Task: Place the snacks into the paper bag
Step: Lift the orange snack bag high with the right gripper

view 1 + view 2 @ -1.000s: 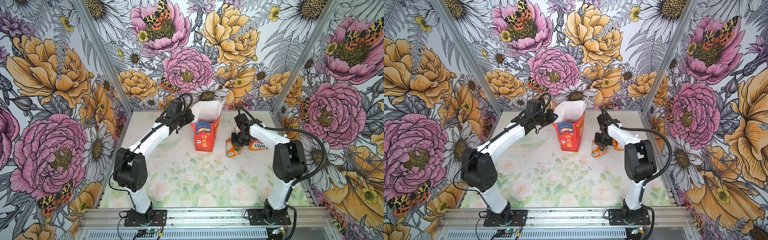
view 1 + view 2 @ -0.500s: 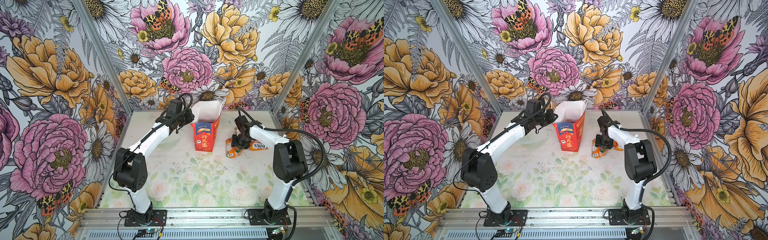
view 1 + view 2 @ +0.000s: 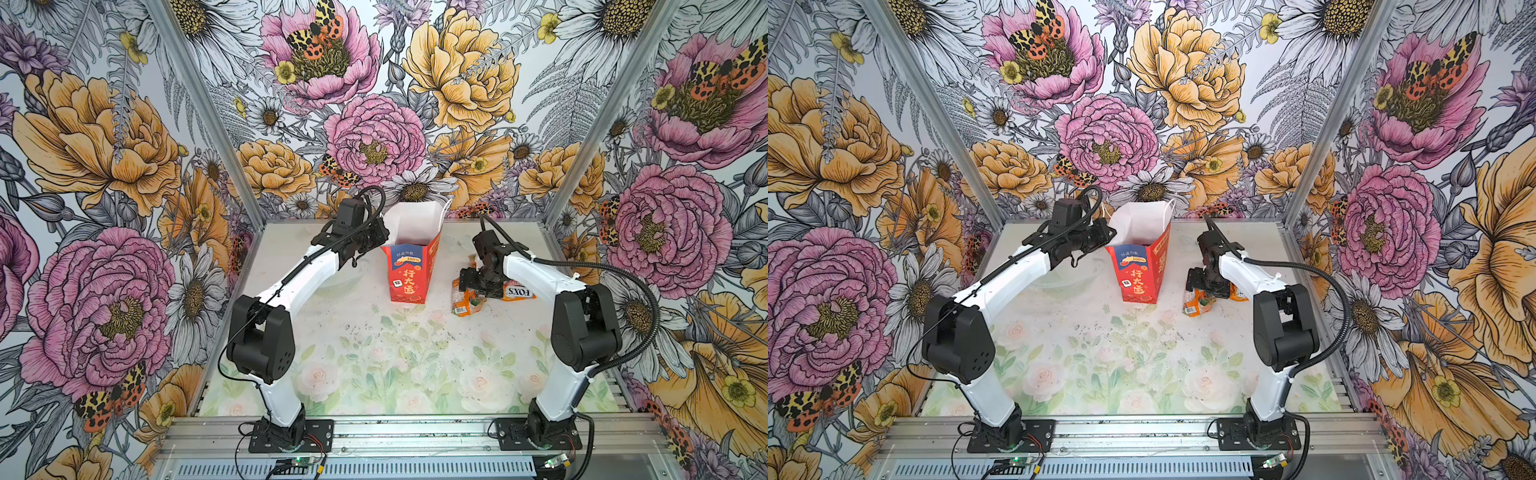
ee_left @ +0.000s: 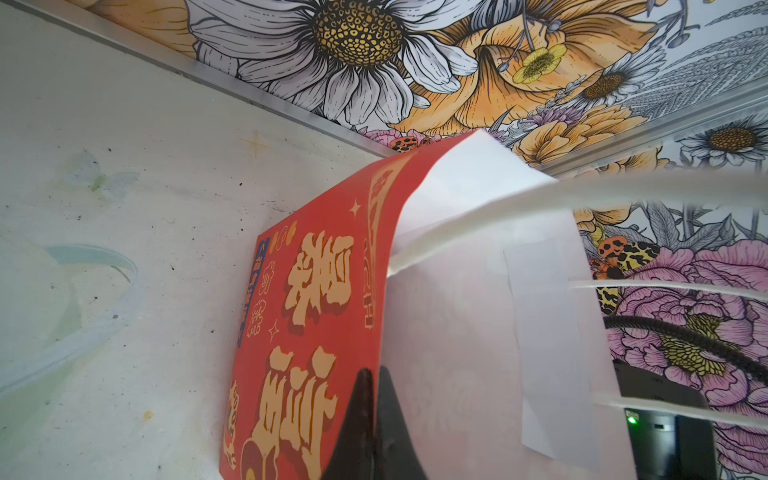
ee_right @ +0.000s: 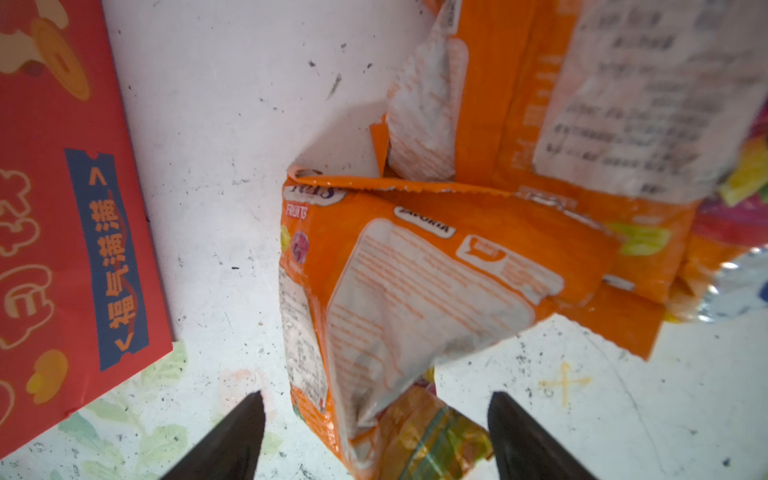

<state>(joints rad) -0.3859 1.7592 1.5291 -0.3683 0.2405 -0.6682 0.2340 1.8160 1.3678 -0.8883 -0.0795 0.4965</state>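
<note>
Orange FOX'S packets [image 5: 415, 291] lie heaped at three o'clock of the paper bag [image 3: 409, 270], none visibly bagged; my right gripper [image 5: 376, 395] gapes astride one, my left gripper [image 4: 374, 374] pinches the bag's rim.

The bag [image 3: 409, 270] is matt paper, red print outside, plain white inside, with soft white cord handles [image 4: 478, 220]. The orange packet [image 5: 415, 291] at my right pincer [image 5: 376, 419] is crinkled, glossy plastic film. My fingers [image 5: 232, 440] look matt black plastic. The tabletop [image 3: 374, 353] is smooth, printed and speckled with dark grit.
</note>
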